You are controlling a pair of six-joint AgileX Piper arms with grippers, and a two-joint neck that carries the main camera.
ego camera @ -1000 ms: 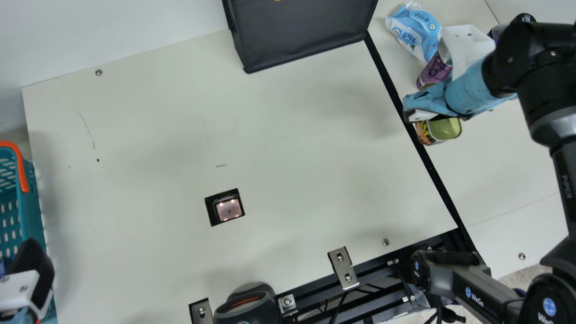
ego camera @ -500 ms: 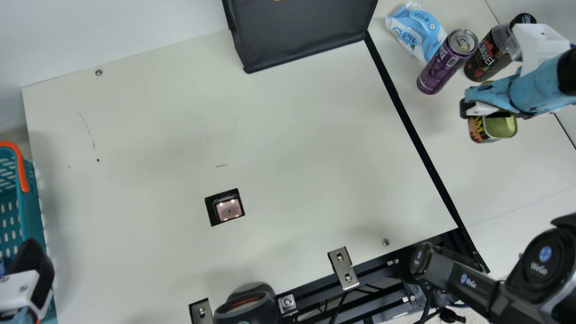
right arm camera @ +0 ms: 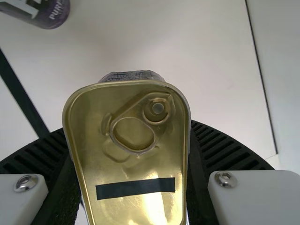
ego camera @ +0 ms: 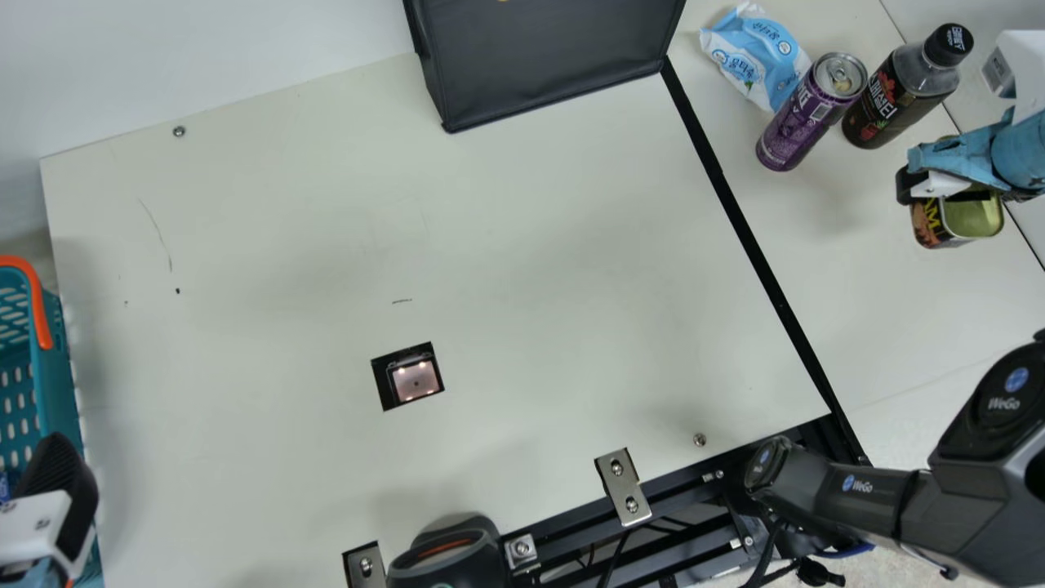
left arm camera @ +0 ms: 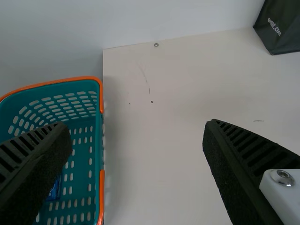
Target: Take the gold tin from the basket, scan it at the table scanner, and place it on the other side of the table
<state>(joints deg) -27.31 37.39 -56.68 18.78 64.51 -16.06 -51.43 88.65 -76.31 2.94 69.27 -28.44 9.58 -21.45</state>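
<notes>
At the far right of the main view, my right gripper point(ego camera: 939, 189) holds the gold tin point(ego camera: 971, 216) over the table's right part, beyond the black strip. In the right wrist view the tin point(right arm camera: 136, 159), pull ring facing the camera, is clamped by my right gripper point(right arm camera: 133, 173), fingers against its two sides. My left gripper point(ego camera: 57, 490) is at the lower left beside the teal basket point(ego camera: 61, 376); in the left wrist view the left gripper point(left arm camera: 136, 150) stands open over the basket's orange rim point(left arm camera: 101, 187). The table scanner point(ego camera: 415, 380) lies set into the tabletop.
Back right, a blue-white pack point(ego camera: 755, 57), a purple can point(ego camera: 808, 114) and a dark bottle point(ego camera: 898, 94) lie close to the tin. A black bag point(ego camera: 555, 57) stands at the back; a handheld scanner point(ego camera: 449, 555) sits at the front edge.
My right arm has moved right with the tin, from beside the black strip past the can and bottle, uncovering both. The left arm has stayed still.
</notes>
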